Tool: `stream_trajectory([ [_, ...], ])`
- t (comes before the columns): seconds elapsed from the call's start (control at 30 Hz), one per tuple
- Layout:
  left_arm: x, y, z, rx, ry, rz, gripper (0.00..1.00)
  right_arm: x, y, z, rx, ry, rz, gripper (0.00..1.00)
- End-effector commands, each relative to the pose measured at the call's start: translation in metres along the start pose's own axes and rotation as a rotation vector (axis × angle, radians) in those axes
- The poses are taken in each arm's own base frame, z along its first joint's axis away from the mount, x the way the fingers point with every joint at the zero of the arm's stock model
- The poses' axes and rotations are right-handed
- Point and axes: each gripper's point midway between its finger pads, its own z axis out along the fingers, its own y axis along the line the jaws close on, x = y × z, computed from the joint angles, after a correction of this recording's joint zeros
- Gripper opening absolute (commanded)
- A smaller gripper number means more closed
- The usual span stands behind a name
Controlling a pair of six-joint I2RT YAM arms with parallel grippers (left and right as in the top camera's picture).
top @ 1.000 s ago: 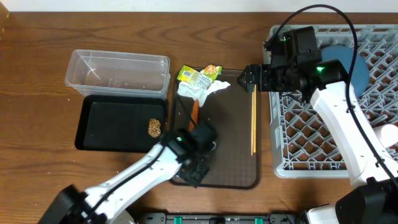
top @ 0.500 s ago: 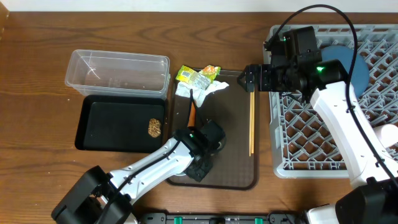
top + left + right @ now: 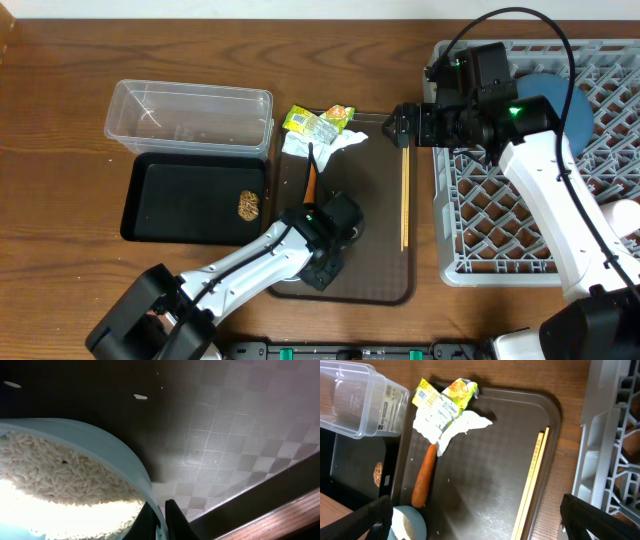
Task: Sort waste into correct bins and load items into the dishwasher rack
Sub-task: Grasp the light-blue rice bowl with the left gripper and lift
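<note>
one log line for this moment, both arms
left gripper: shut on light-blue cup rim, rice inside | right gripper: open, empty, above chopsticks | carrot: on tray

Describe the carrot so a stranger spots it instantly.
Find the dark-brown tray at centre. By its edge nearest the black bin, beside the crumpled white napkin, lies the carrot: short, orange and tapered, unlike the long pale chopsticks opposite.

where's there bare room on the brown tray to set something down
Bare: the tray's middle, bordered by the carrot, the napkin and the chopsticks. Crowded: the corner by the clear tub, with wrappers and napkin, and the corner beyond the carrot's other end, where the left end effector grips the rice-filled light-blue cup.
</note>
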Motion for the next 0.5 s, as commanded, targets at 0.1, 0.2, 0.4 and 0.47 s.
stream_trajectory([
  [0.1,0.0101,0.0031,0.0144,-0.007,0.056,0.008,0.14,-0.0014,0.0002,0.0,0.011,-0.006,0.007,0.99],
  [0.2,0.0097,0.0032,0.0144,-0.007,0.054,0.009,0.22,-0.0013,0.0002,0.0,0.011,-0.005,0.007,0.99],
  [0.4,0.0096,0.0031,0.0144,-0.007,0.054,0.009,0.21,-0.0013,0.0002,0.0,0.011,-0.005,0.007,0.99],
  [0.47,0.0097,0.003,0.0142,-0.006,0.054,0.008,0.06,-0.0014,0.0002,0.0,0.011,-0.006,0.007,0.99],
])
